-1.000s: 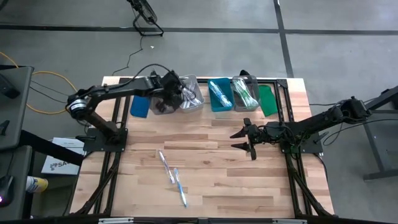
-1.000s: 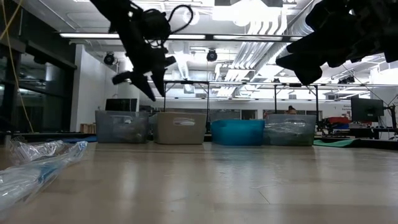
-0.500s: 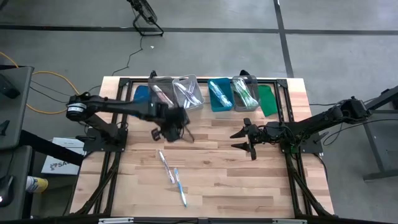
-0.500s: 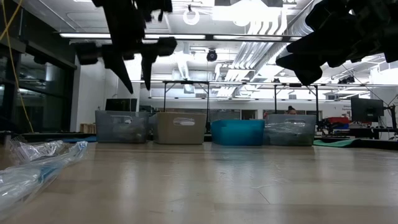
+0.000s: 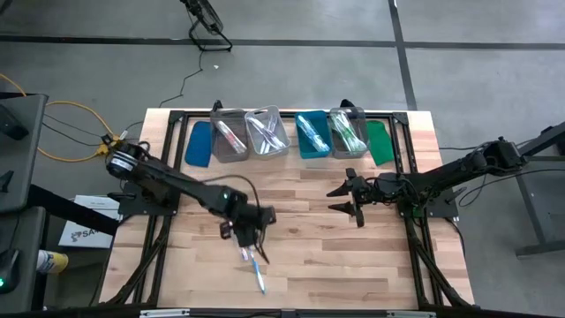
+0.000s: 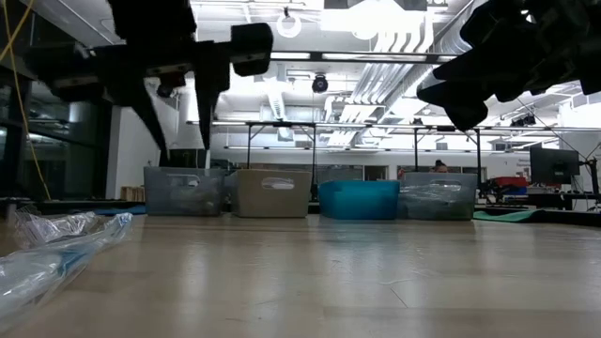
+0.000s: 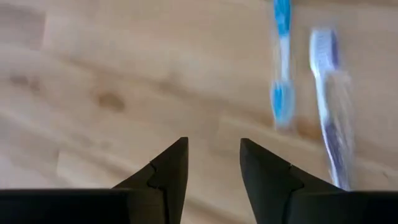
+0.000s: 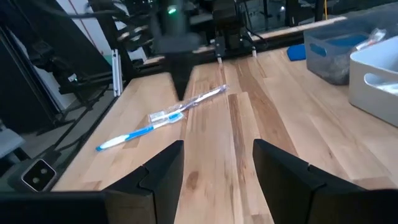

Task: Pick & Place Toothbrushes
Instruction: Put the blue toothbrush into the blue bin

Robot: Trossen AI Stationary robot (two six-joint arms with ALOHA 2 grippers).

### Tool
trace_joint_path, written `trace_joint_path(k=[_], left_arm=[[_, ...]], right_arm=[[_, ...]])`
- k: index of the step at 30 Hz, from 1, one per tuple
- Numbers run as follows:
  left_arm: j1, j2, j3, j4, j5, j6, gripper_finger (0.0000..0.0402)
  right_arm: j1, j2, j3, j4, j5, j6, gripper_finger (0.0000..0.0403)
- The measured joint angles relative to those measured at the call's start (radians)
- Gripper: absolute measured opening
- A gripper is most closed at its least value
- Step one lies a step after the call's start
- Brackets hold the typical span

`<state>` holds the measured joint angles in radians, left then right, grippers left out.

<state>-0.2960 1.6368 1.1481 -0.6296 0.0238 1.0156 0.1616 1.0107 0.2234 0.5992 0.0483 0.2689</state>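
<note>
Hovering open, the left pincer point(image 5: 250, 237) is over 2 toothbrushes point(image 5: 255, 266); right pincer point(image 5: 346, 200) open, apart.

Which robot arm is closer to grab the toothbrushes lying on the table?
Probably the left. The left gripper hovers open right over the two loose toothbrushes, while the right gripper waits open, farther off near the table's right side.
</note>
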Motion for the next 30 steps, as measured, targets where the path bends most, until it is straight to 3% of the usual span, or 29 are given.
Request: trace_joint_path(k=[8, 16, 30], left_arm=[[-0.078, 0.096, 0.001, 0.102, 0.038, -0.078, 0.0138], [-0.122, 0.116, 0.0, 0.159, 0.11, -0.176, 0.0138], [-0.145, 0.196, 0.0, 0.209, 0.16, -0.213, 0.0138]], right_arm=[[0.0, 0.0, 0.0, -0.013, 0.0, 0.023, 0.0185], [0.0, 0.0, 0.0, -0.011, 0.003, 0.026, 0.0185], [0.0, 0.0, 0.0, -0.011, 0.001, 0.04, 0.0185]])
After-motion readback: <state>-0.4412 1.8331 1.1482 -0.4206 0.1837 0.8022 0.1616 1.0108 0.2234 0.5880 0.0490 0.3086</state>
